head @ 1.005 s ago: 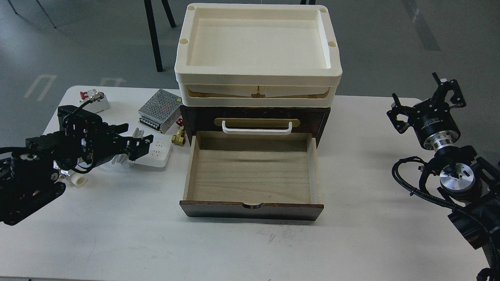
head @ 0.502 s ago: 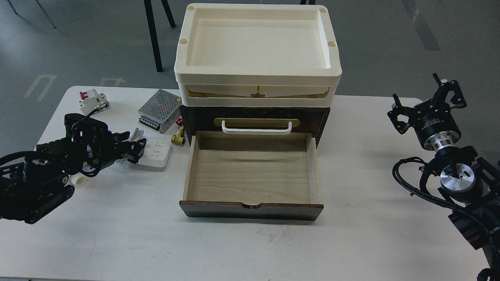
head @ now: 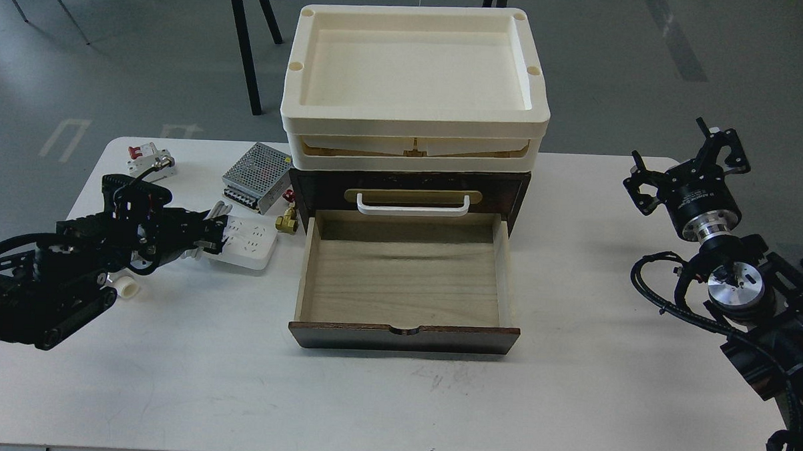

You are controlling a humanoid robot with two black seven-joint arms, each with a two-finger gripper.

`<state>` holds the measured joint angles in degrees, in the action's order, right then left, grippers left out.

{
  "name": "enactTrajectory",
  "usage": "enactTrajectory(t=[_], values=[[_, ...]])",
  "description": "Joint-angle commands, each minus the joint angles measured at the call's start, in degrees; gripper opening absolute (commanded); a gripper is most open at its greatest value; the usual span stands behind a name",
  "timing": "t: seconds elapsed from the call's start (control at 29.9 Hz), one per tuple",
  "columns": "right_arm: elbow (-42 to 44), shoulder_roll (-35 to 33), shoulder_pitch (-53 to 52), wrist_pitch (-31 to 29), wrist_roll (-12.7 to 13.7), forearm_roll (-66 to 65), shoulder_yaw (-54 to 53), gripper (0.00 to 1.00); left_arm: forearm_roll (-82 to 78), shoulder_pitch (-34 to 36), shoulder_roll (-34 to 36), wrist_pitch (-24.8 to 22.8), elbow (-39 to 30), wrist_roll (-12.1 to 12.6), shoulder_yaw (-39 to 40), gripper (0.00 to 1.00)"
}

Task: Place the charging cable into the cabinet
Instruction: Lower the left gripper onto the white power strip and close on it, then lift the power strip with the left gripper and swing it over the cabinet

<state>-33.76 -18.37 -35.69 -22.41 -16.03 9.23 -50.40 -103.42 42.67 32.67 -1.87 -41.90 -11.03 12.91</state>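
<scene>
The charging cable is a flat white power strip with its cord looped at its left end, lying on the table left of the cabinet. My left gripper is low at the strip's left end, fingers nearly shut on that end and the cord. The cabinet is dark-brown wood with a white handle. Its lower drawer is pulled out and its light wood inside is empty. My right gripper is open and empty, raised at the far right.
Two cream plastic trays are stacked on the cabinet. A silver perforated power-supply box, a white circuit breaker with a red switch, a brass fitting and a small white tube piece lie near the strip.
My left gripper has dropped lower and drawn in around the power strip's left end. The strip has barely moved. The right arm is still.
</scene>
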Motion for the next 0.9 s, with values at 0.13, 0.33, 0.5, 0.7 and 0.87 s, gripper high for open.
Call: enactTrajectory(t=[0.13,0.33,0.5,0.7,0.87], values=[[0.09,0.0,-0.09,0.0,0.03,0.0,-0.04,1.0,7.78,5.92,13.89,-3.05,-14.07,-0.05,0.53,0.02],[0.09,0.0,-0.09,0.0,-0.06,0.0,-0.04,1.0,9.12,13.12,24.0,-3.14,-18.13,-1.88,0.53,0.02],[0.18,0.0,-0.17,0.0,-0.06,0.0,0.04,1.0,9.2,22.78,28.67,-6.46,-20.14,-3.82,0.71,0.02],[0.18,0.0,-0.17,0.0,-0.06,0.0,-0.04,1.0,9.29,30.89,31.57,-17.09,-34.18,-3.3,7.81,0.02],[0.18,0.0,-0.17,0.09,-0.06,0.0,-0.04,1.0,9.29,32.82,30.09,-26.13,-47.11,-1.46,16.0,0.02]])
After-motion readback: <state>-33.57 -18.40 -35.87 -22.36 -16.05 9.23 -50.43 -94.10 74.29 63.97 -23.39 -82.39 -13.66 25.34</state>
